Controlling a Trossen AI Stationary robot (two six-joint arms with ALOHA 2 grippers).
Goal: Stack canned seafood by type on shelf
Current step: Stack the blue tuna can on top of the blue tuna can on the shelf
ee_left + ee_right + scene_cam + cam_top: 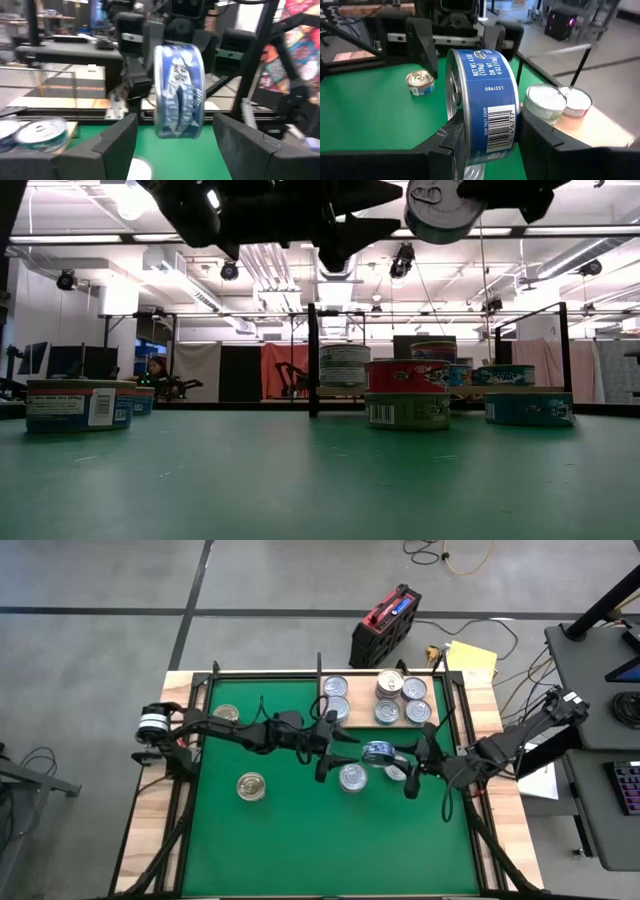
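The blue-sided tin [485,125] is held on edge above the green mat [290,840], pinched between the fingers of the right gripper [408,772], which presses on its two flat faces. The left gripper [328,752] faces it from the other side with its fingers [117,137] spread wide and clear of the tin's sides; nothing is held there.

The shelf [438,718], a pale wooden board at the far right of the mat, carries about six tins [390,683], some apparently stacked two high in the low view. Sorting by type looks partly done, though labels cannot be read well enough to confirm the grouping.

Four tins remain on the mat: one [352,778] just below the held tin, one partly under the right gripper, a gold-lidded one [251,786] well to the left, and another [226,713] near the far left corner. With the held tin, five are judged still to be shelved.

Room is tight at the centre, where both grippers and the tins beneath them crowd together. The shelf's near edge lies close to the right arm, and the mat's black frame [465,700] borders the board. The near half of the mat is open.
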